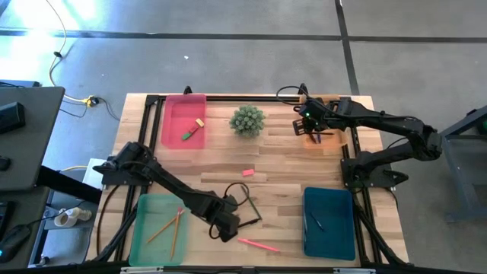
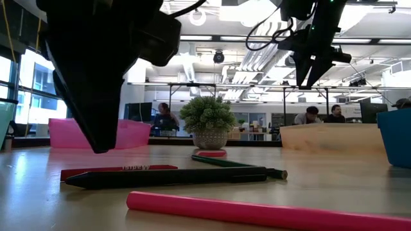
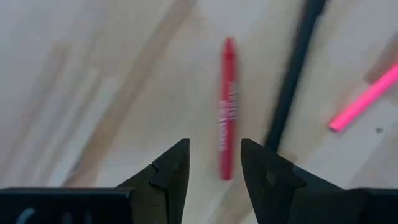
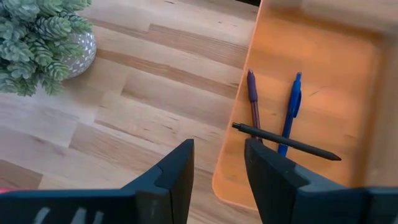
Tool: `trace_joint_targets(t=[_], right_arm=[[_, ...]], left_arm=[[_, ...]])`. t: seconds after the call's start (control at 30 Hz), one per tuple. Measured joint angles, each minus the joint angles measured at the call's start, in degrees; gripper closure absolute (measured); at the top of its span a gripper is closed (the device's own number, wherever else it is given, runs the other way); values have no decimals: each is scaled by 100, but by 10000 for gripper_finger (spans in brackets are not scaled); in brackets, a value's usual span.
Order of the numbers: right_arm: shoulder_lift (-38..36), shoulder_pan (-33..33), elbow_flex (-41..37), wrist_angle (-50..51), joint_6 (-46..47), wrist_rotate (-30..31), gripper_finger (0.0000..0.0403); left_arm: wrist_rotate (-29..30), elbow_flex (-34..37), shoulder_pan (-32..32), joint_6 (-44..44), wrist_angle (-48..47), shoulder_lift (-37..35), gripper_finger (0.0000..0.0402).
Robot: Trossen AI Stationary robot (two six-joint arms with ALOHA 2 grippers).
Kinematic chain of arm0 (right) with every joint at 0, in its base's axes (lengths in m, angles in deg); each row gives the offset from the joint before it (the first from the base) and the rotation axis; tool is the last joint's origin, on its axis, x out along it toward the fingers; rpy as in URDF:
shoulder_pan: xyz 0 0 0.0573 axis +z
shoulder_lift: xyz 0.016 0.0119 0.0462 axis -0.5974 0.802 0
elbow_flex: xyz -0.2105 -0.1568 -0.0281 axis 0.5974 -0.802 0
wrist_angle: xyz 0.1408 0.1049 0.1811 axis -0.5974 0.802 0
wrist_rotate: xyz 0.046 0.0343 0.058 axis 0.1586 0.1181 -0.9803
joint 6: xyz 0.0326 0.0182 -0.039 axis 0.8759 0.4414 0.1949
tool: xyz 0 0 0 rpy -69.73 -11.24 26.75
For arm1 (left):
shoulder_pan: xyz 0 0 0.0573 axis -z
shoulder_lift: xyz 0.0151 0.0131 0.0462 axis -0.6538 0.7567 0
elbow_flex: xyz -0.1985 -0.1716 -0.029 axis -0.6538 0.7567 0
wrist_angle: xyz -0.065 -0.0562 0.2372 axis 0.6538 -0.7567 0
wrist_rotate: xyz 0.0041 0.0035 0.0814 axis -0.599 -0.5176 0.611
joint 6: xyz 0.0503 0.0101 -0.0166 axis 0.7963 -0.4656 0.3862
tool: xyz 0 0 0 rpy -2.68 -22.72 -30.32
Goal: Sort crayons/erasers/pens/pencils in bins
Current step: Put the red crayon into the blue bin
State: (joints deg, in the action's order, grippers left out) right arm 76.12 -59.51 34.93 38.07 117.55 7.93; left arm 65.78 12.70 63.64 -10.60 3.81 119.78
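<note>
Red crayon [image 3: 228, 107] lies loose on the table beside a dark stick [image 3: 292, 74], just ahead of the left gripper [image 3: 214, 163], jaws parted and empty. Pick step. Next: drop, straddle it, close. Right gripper [image 4: 219, 163] hangs empty over the orange bin [image 4: 348, 93].

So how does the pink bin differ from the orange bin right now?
The pink bin stands on the table's far left side and holds two tiny erasers; the orange bin, far right, holds three slim pens, one lying across the others. The right claw hovers by the orange bin; none is near the pink. Both are shallow trays.
</note>
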Motion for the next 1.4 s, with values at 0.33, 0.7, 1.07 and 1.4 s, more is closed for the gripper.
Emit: trace_joint_targets(t=[0.33, 0.7, 1.07, 1.4], right_arm=[[0, 0, 0, 3, 20, -7, 269], [0, 2, 0, 4, -85, -9, 269], [0, 0, 153, 219, -581, -77, 269], [-28, 146, 1280, 1038, -2160, -489, 269]], left_arm=[[115, -1, 98, 95, -28, 124, 271], [66, -18, 98, 348, -50, 328, 271], [142, 7, 100, 1022, -221, 413, 298], [147, 32, 52, 1855, -242, 415, 382]])
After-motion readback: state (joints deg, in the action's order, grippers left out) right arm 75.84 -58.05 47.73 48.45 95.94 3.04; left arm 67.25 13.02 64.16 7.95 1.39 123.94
